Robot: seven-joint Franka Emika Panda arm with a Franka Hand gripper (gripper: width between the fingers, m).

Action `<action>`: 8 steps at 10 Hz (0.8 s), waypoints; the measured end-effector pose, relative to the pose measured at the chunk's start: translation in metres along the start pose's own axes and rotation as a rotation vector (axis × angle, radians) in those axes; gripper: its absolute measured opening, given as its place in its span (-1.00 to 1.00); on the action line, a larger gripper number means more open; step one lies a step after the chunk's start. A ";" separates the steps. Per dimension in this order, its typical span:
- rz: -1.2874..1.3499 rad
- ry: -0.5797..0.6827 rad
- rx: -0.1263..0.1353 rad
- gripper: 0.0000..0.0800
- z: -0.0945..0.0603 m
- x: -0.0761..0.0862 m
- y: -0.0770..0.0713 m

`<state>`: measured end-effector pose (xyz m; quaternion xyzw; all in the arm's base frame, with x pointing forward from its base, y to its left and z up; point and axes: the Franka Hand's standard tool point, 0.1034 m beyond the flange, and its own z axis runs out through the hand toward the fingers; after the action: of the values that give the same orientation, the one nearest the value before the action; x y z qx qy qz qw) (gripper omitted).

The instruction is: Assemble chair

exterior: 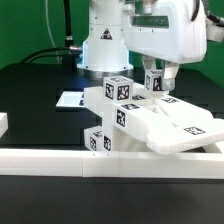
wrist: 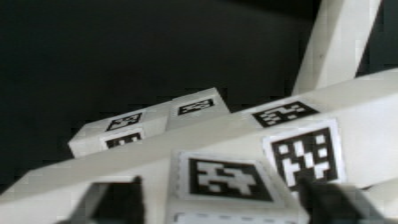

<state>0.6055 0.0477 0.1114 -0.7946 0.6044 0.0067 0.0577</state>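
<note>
On the black worktop (exterior: 40, 85), the half-built chair (exterior: 135, 120) sits against the long white border rail (exterior: 60, 158) that runs along the front edge. Its tagged blocks stack up in the middle, with a flat slab (exterior: 185, 128) tilting out toward the exterior view's right and overhanging the rail. The robot arm (exterior: 165, 35) hangs above the stack, its claw (exterior: 157, 88) closed on a small tagged block. Seen from the wrist, the two dark fingertips (wrist: 116, 195) stand apart on either side of a tagged white block (wrist: 222, 175) and hold it between them. Behind the chair, toward the exterior view's left, the marker board (exterior: 72, 99) lies flat on the worktop. Another short white rail piece (exterior: 4, 124) rests at the exterior view's left edge.
</note>
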 end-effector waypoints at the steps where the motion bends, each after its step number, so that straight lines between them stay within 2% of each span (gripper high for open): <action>1: -0.023 -0.002 -0.010 0.51 -0.001 -0.001 -0.001; 6: -0.408 0.004 -0.016 0.62 -0.001 0.001 -0.001; 8: -0.660 0.024 -0.037 0.62 -0.002 0.002 -0.002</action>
<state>0.6076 0.0456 0.1130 -0.9484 0.3150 -0.0108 0.0351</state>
